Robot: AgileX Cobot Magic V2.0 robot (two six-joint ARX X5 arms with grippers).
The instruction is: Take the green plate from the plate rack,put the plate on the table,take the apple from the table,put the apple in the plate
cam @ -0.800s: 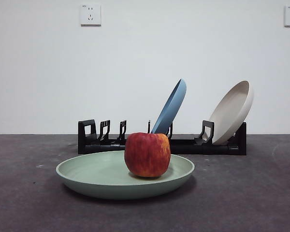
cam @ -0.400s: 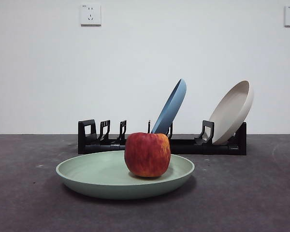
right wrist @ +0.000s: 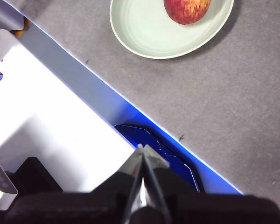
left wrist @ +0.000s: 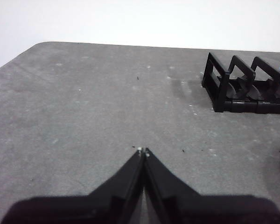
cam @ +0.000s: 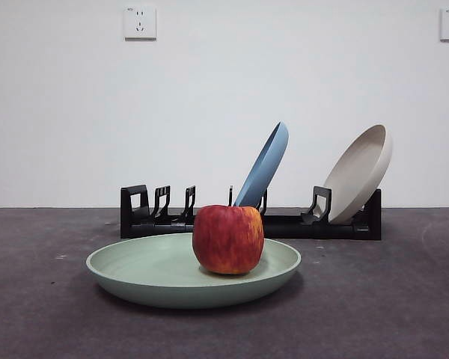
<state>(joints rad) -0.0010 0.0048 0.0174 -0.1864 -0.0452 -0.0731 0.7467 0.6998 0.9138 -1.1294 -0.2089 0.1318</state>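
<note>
The green plate (cam: 150,271) lies flat on the dark grey table (cam: 374,299) in front of the black plate rack (cam: 284,224). The red apple (cam: 228,239) rests in the plate, right of its middle. The right wrist view shows the plate (right wrist: 144,32) with the apple (right wrist: 186,9) from high up. My right gripper (right wrist: 143,148) is shut and empty, far from the plate, over the table's edge. My left gripper (left wrist: 143,150) is shut and empty above bare table, with the rack's end (left wrist: 242,86) off to one side. Neither arm shows in the front view.
A blue plate (cam: 266,164) and a beige plate (cam: 359,173) lean in the rack. The rack's left slots stand empty. The right wrist view shows the table's edge (right wrist: 84,74) with a white surface (right wrist: 42,116) beyond it.
</note>
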